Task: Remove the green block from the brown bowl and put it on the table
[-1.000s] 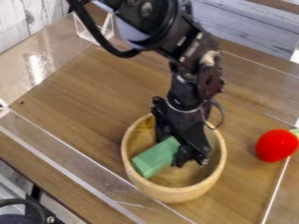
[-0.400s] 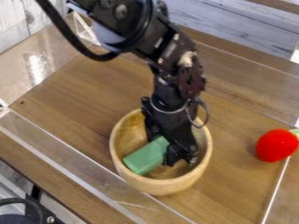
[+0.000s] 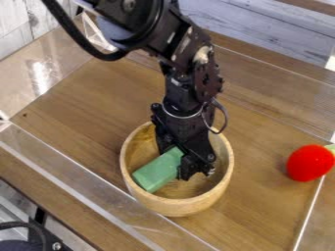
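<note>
End effector (image 3: 187,162): reaching into brown bowl (image 3: 183,205), dark fingers hiding whether spread or pinching
Green block (image 3: 157,171): lying inside bowl, beside fingers
Surface (image 3: 98,108): supporting bowl and round red object (image 3: 309,163)

Parts hidden or cut off around the wooden bowl (image 3: 220,194)

The dark jaws (image 3: 194,162) cover the bowl's far inner wall and an end of the green block (image 3: 159,171); beyond the bowl, the robot arm (image 3: 144,27) runs off the top edge.
</note>
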### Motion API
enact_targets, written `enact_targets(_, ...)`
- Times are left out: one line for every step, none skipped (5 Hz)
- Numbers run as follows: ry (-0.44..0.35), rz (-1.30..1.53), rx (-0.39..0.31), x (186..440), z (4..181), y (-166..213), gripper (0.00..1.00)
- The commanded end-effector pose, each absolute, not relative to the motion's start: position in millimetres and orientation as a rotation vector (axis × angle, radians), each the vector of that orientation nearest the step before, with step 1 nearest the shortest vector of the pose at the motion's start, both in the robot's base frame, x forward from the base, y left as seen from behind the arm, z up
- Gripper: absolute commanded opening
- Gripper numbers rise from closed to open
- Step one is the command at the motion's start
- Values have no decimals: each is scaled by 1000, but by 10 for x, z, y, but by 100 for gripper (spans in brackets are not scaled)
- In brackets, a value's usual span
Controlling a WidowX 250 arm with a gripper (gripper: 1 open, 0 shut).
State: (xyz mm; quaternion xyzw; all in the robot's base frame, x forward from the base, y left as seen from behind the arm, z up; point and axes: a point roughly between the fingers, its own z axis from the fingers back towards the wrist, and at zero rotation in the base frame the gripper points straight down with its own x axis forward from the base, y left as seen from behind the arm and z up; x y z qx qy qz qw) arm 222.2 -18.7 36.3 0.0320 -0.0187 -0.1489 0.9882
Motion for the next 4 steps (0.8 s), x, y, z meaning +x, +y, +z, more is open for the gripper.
enact_targets(-85,-327,59,2271,545,-281,0)
enact_targets(-81,-385,53,2203,637,-280,0)
enact_targets(-81,-433,46,2146,783,-264,0)
enact_targets(-81,-387,41,2197,856,-236,0)
